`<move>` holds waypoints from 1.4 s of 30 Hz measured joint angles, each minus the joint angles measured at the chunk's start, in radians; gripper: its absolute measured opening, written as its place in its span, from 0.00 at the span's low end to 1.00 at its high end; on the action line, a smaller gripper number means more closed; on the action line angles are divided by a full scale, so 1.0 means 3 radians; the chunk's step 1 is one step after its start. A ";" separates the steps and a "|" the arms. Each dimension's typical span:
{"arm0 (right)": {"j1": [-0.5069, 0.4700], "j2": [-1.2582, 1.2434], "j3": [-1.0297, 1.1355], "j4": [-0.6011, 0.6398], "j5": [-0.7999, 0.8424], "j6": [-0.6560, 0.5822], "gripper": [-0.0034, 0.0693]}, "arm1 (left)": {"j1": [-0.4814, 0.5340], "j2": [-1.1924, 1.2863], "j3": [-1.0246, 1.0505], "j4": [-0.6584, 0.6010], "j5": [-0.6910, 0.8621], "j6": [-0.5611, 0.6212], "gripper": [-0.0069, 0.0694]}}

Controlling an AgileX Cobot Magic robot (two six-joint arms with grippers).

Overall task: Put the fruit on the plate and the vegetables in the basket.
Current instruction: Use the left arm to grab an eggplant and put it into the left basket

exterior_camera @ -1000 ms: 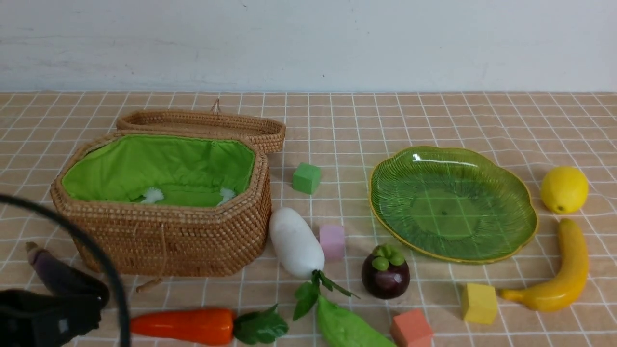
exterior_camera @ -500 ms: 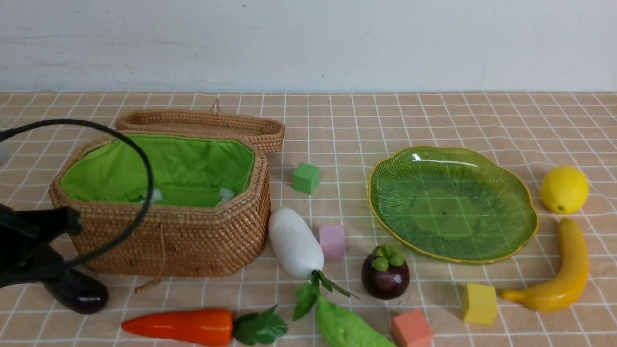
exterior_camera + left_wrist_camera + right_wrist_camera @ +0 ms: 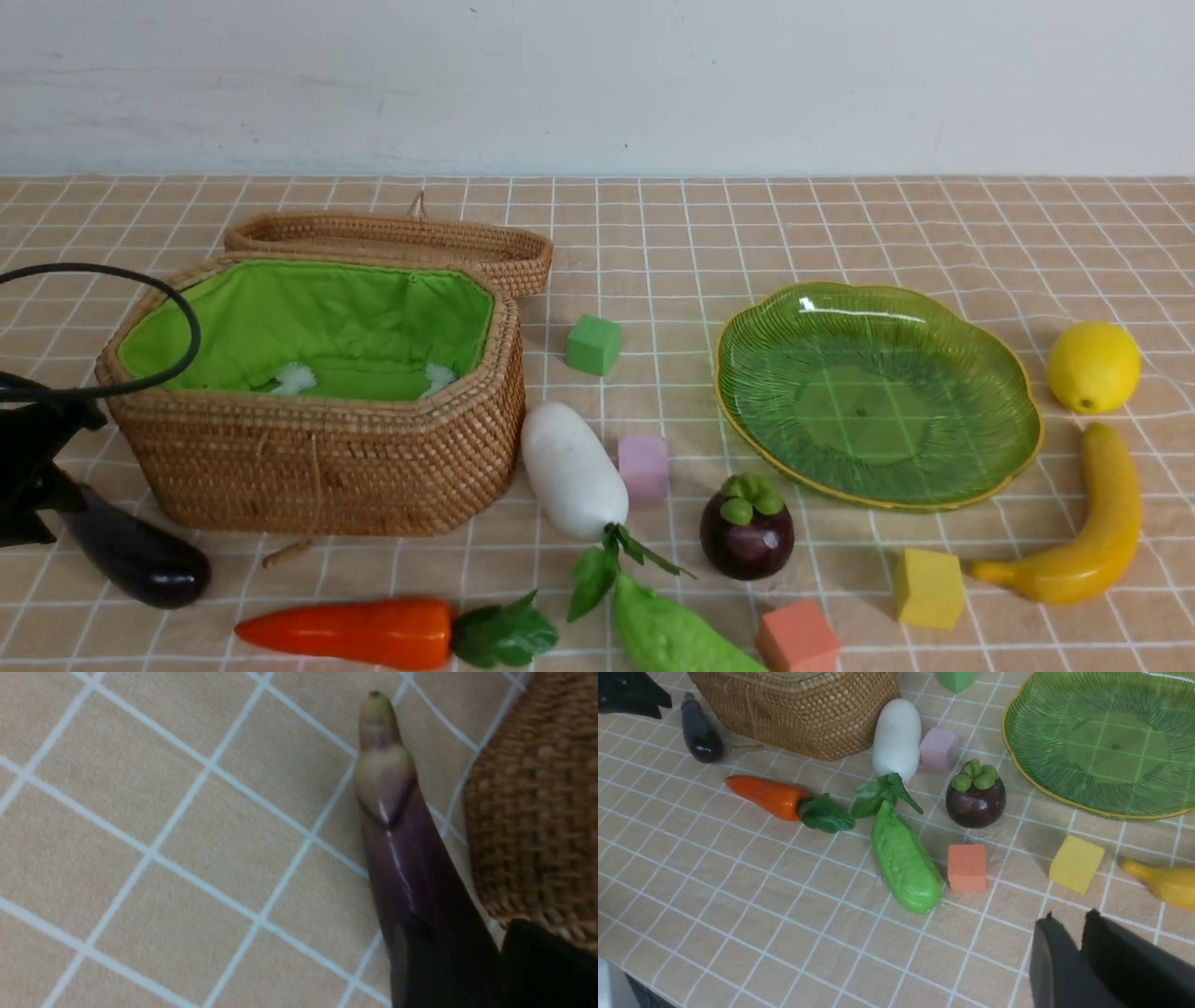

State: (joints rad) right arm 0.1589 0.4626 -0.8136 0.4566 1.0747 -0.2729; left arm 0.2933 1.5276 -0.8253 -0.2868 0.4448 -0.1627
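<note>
My left gripper (image 3: pixel 37 467) is opening at the stem half of the dark purple eggplant (image 3: pixel 135 555), which lies on the cloth beside the open wicker basket (image 3: pixel 327 457). In the left wrist view its fingers flank the eggplant (image 3: pixel 397 849). The white radish (image 3: pixel 571 471), orange carrot (image 3: pixel 355 632) and light green leafy vegetable (image 3: pixel 667 635) lie in front of the basket. The mangosteen (image 3: pixel 747 527), banana (image 3: pixel 1102 523) and lemon (image 3: pixel 1092 366) lie around the empty green plate (image 3: pixel 878 392). My right gripper (image 3: pixel 1069 921) is shut and empty above the cloth near the banana (image 3: pixel 1164 884).
The basket lid (image 3: pixel 392 238) lies behind the basket. A green cube (image 3: pixel 594 344), a pink cube (image 3: pixel 643 467), a yellow cube (image 3: pixel 927 586) and an orange cube (image 3: pixel 796 637) sit among the toys. A black cable (image 3: pixel 140 280) loops over the basket's left rim.
My left gripper moved back and down from the lower left corner onto the eggplant's stem half. The eggplant and everything else stayed in place.
</note>
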 joint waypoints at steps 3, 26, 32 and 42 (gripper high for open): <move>0.0000 0.0000 0.0000 0.0003 0.0000 0.0000 0.20 | 0.0000 0.0163 -0.0004 0.0021 -0.0223 -0.0104 0.57; 0.0000 0.0000 -0.0002 0.0389 -0.0137 -0.0003 0.22 | 0.0007 0.0646 -0.0041 0.0122 -0.0841 -0.0222 0.40; 0.0000 0.0000 -0.0002 0.0399 -0.0218 -0.0003 0.23 | 0.0007 -0.0075 -0.0037 0.0170 -0.0478 -0.0222 0.40; 0.0000 0.0001 -0.0002 0.0481 -0.0717 -0.0012 0.23 | -0.0554 -0.0957 -0.0791 0.0146 0.0198 -0.0114 0.40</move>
State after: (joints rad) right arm 0.1589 0.4629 -0.8142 0.6010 0.8597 -0.2766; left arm 0.1271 1.2405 -1.0625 -0.2431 0.5041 -0.1970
